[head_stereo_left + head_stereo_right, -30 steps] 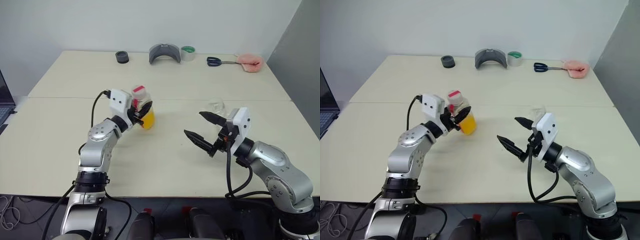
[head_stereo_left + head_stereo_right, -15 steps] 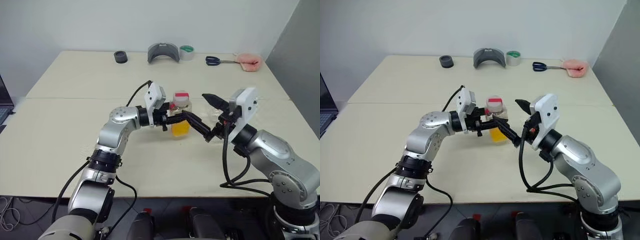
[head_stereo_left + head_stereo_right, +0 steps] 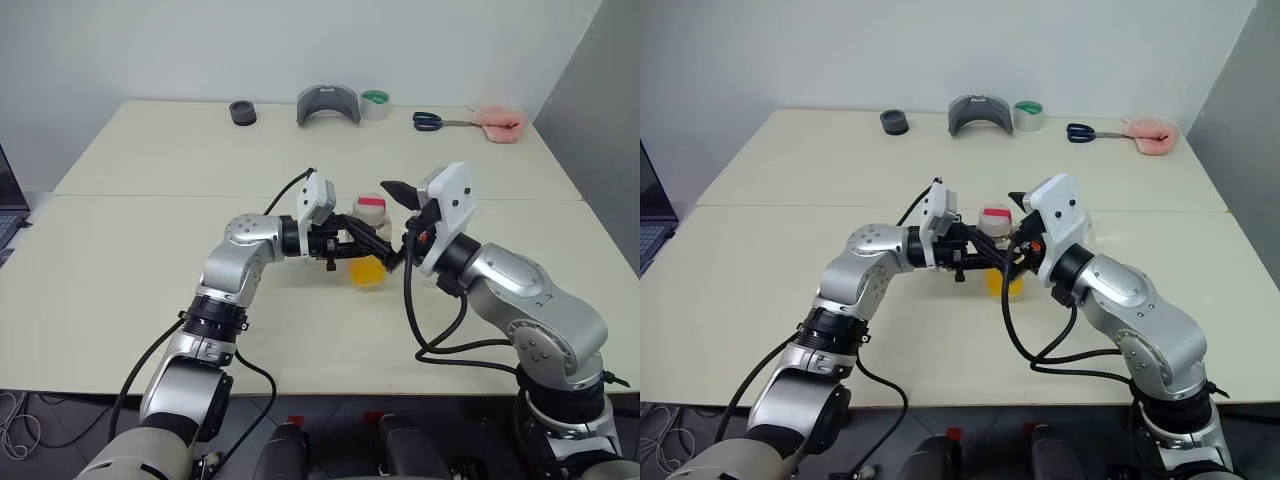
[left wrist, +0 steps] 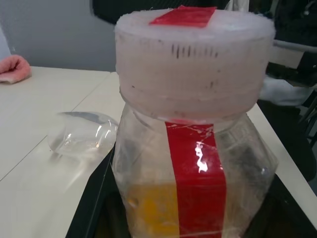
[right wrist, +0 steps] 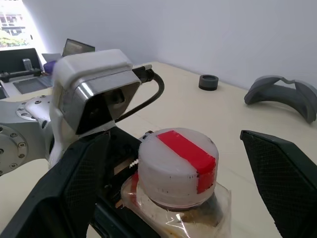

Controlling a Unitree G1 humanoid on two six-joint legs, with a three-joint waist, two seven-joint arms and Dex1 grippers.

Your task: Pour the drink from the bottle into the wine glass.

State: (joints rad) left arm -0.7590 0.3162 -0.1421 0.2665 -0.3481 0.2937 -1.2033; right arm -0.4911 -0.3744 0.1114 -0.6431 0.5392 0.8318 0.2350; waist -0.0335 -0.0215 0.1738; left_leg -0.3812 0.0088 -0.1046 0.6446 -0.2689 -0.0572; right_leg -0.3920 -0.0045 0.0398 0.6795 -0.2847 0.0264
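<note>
My left gripper (image 3: 362, 245) is shut on the bottle (image 4: 193, 163), a small clear bottle with a red label strip, held upright above the middle of the table. Its white cap (image 5: 176, 163) carries a red strip. The orange drink (image 3: 366, 273) fills the bottle's lower part. My right gripper (image 3: 392, 222) is open, with one black finger (image 5: 79, 183) on each side of the cap and a gap left on both sides. The wine glass (image 4: 81, 139) shows as a clear bowl on the table just behind the bottle in the left wrist view.
Along the table's far edge lie a black roll (image 3: 241, 113), a grey curved piece (image 3: 328, 104), a tape roll (image 3: 376, 104), scissors (image 3: 435, 122) and a pink cloth (image 3: 499, 123). A laptop (image 3: 8, 205) sits at the far left.
My left gripper has carried the bottle rightward to the table's middle and turned to point right. My right gripper has risen and moved left, so its open fingers now flank the cap.
</note>
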